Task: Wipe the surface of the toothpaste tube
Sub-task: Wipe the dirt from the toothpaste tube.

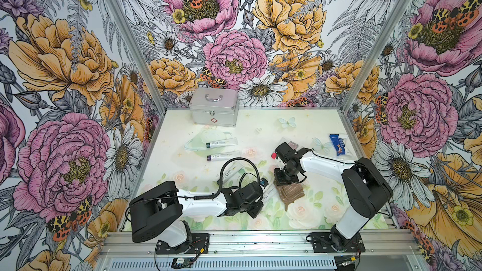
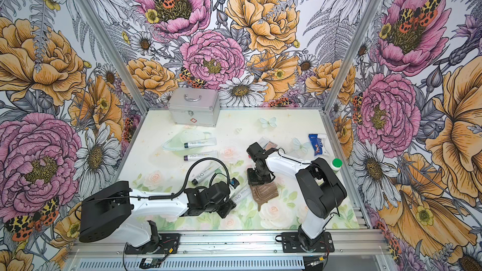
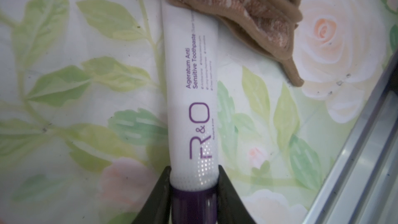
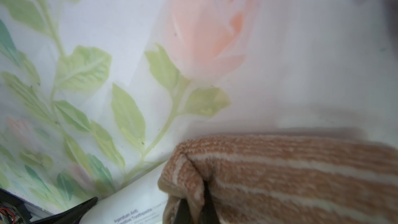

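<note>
A white toothpaste tube (image 3: 191, 82) with purple "R&O" lettering and a dark purple cap lies on the floral mat. My left gripper (image 3: 195, 175) is shut on the tube's cap end, one black finger on each side. In both top views the tube (image 1: 270, 192) (image 2: 241, 194) shows between the two wrists. A brown striped cloth (image 3: 247, 11) (image 1: 290, 191) lies over the tube's far end. My right gripper (image 4: 195, 203) is shut on a fold of the cloth (image 4: 280, 175), and the tube (image 4: 133, 203) lies right beside it. From above, the right wrist hides its own fingers.
Three more tubes (image 1: 221, 143) (image 1: 223, 155) (image 1: 232, 170) lie behind my left arm, one on a face mask (image 1: 208, 136). A silver first-aid case (image 1: 214, 106) stands at the back. A blue packet (image 1: 339, 143) and a green-capped bottle (image 2: 336, 165) sit at the right. The metal front rail (image 3: 355, 169) is close.
</note>
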`<state>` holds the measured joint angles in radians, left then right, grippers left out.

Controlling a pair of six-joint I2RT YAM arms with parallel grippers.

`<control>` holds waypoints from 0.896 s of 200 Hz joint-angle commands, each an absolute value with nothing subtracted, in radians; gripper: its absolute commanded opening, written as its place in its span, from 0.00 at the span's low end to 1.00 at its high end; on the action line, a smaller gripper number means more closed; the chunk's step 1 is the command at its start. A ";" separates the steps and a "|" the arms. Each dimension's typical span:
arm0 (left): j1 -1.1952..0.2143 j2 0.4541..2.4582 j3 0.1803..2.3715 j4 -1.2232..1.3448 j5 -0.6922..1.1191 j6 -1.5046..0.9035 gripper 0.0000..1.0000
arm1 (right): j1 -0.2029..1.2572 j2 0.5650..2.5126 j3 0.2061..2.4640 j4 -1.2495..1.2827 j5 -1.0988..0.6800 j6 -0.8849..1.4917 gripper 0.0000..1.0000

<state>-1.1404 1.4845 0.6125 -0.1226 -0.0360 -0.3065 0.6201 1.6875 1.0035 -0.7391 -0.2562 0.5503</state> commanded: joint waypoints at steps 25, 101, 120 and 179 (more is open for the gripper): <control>-1.126 1.483 0.617 -0.092 -0.046 -0.296 0.32 | 0.691 1.658 0.969 -0.746 -0.297 0.600 0.00; -1.129 1.448 0.595 -0.095 -0.052 -0.307 0.32 | 0.507 1.783 1.010 -0.750 -0.211 0.496 0.00; -1.129 1.443 0.591 -0.094 -0.055 -0.305 0.32 | 0.503 1.789 1.023 -0.749 -0.221 0.496 0.00; -1.129 1.462 0.601 -0.089 -0.057 -0.299 0.32 | 0.631 1.718 1.016 -0.746 -0.305 0.564 0.00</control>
